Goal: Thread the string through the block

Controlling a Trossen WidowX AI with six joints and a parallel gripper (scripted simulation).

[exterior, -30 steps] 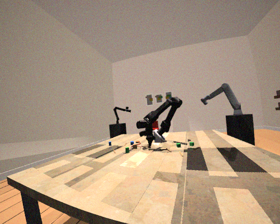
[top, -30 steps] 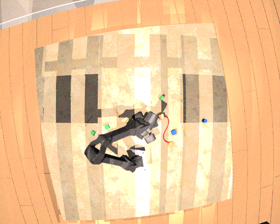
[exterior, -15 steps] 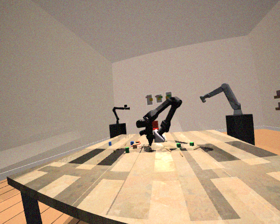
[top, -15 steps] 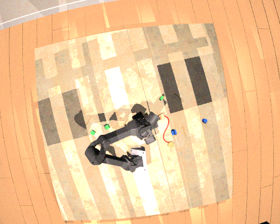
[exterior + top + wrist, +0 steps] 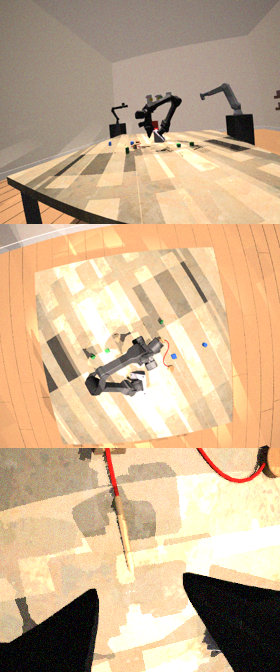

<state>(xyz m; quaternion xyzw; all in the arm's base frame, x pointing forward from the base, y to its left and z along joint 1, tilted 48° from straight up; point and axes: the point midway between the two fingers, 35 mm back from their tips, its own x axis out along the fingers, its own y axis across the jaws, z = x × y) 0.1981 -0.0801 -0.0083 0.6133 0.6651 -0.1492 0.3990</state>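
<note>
The stick (image 5: pixel 124 533) lies on the table in the wrist view, its far end joined to the red string (image 5: pixel 113 475) (image 5: pixel 168 348). The wooden block (image 5: pixel 116 450) (image 5: pixel 162 340) (image 5: pixel 136 145) is cut off at the top of the wrist view. The string shows on both sides of it; the hole itself is not visible. The round button (image 5: pixel 170 368) (image 5: pixel 137 142) (image 5: pixel 274 460) lies at the string's other end. My gripper (image 5: pixel 140 587) (image 5: pixel 149 137) is open and empty above the table, with the stick's near end a little ahead, between the fingers' lines. The top view hides the fingertips under the arm.
A blue cube (image 5: pixel 173 356) (image 5: pixel 132 143) is near the string, a blue cylinder (image 5: pixel 204 344) (image 5: pixel 110 143) farther right. A green piece (image 5: pixel 161 322) (image 5: pixel 127 150) lies beyond the block. Two green cubes (image 5: pixel 107 350) (image 5: pixel 93 356) and several loose sticks lie around.
</note>
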